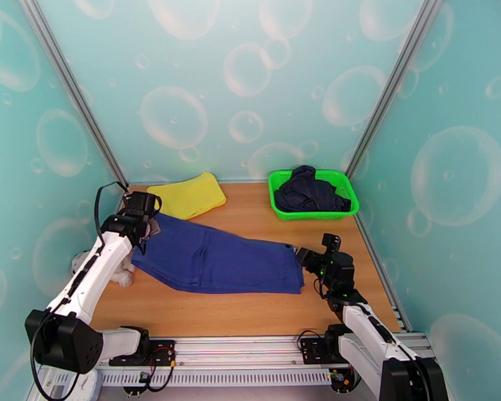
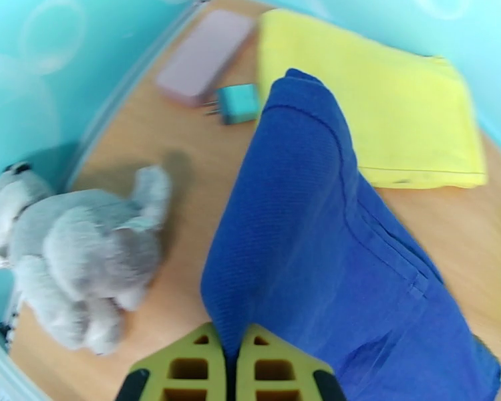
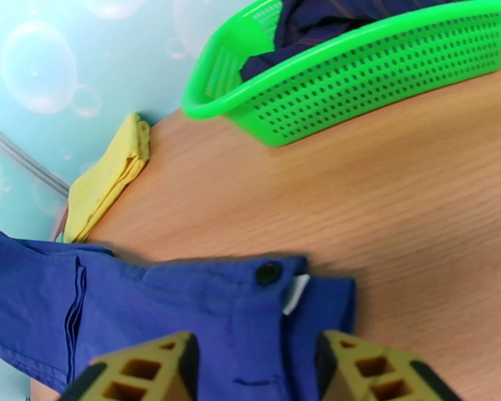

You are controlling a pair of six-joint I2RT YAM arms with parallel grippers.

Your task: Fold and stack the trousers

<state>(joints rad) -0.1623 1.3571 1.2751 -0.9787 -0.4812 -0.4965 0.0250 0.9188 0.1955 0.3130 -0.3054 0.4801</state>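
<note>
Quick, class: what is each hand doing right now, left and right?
Left hand: closed, pinching the trousers.
Right hand: open over the trousers' waistband, holding nothing.

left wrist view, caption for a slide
Left fingers closed on the blue trousers, grey plush toy and yellow cloth nearby.

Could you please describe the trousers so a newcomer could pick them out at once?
On the wooden table, between the two arms, one large cloth lies spread out: the trousers. They are royal blue with a dark button at the waistband, unlike the folded yellow cloth behind them and the darker navy garment in the green basket.
</note>
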